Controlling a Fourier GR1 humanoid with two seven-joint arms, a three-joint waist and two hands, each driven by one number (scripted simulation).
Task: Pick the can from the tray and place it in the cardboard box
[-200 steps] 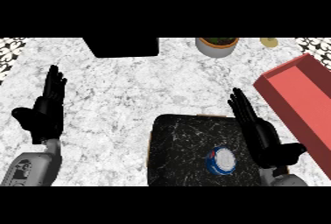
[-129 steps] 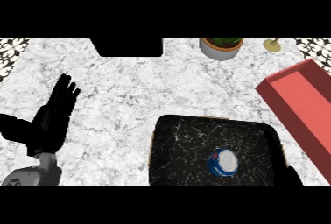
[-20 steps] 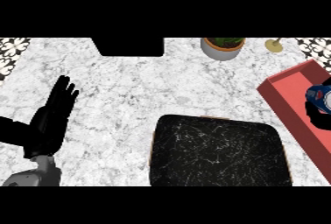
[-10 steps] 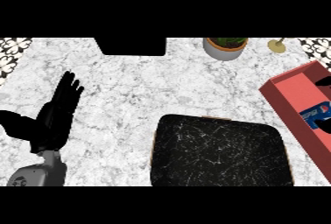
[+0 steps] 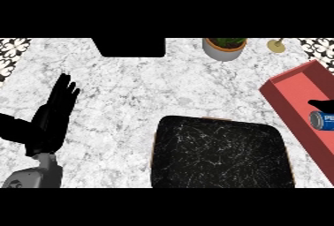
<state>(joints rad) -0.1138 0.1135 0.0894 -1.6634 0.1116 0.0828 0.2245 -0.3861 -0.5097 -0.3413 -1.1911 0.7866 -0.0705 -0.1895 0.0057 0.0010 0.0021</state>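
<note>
Fingers straight and holding nothing, the robot's black left hand rests above the white marble counter at the left edge. At centre lies a dark, marble-patterned rectangular tray with a thin wooden rim. Beyond it stand a grey pot with a green plant and a small brass-coloured stand. At right, the blue-and-white can lies on its side inside the red-walled cardboard box, a black fingertip of the right hand just above it; whether that hand is open cannot be told.
</note>
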